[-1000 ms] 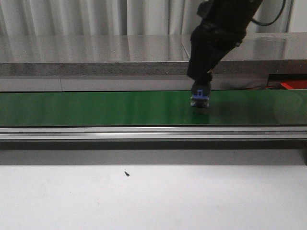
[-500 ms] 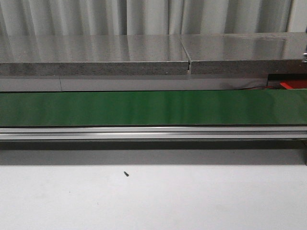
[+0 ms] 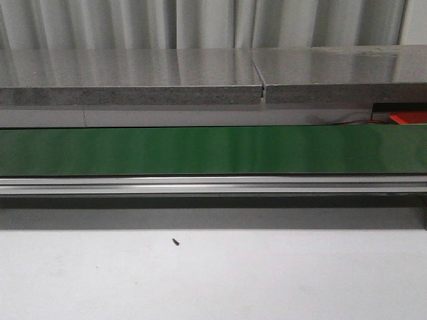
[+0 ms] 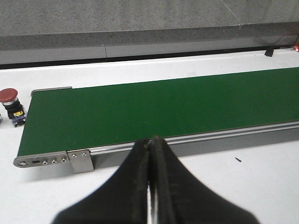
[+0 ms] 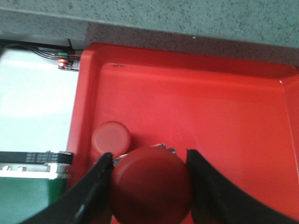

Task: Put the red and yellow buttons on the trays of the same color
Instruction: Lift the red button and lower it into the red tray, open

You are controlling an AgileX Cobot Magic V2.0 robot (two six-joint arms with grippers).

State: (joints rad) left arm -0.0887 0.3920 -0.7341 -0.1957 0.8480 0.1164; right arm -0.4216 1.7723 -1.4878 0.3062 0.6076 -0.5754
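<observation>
My right gripper (image 5: pixel 149 156) is shut on a red button (image 5: pixel 152 191) and holds it over the red tray (image 5: pixel 210 107), near the tray's corner by the belt's end. A second red button (image 5: pixel 111 136) stands in the tray just beyond it. My left gripper (image 4: pixel 152 139) is shut and empty over the white table, just short of the conveyor's front rail. Another red button (image 4: pixel 9 95) on a black base stands on the table off the end of the green belt (image 4: pixel 154 109). No yellow button or yellow tray shows. Neither gripper shows in the front view.
The green conveyor belt (image 3: pixel 200 150) with its metal rail (image 3: pixel 200 185) crosses the front view, a grey stone ledge (image 3: pixel 133 73) behind it. A corner of the red tray (image 3: pixel 408 118) shows at the far right. A small black speck (image 3: pixel 176 242) lies on the white table.
The right arm, down on the belt a second ago, has lifted off and left the front view to the right. The belt now shows bare.
</observation>
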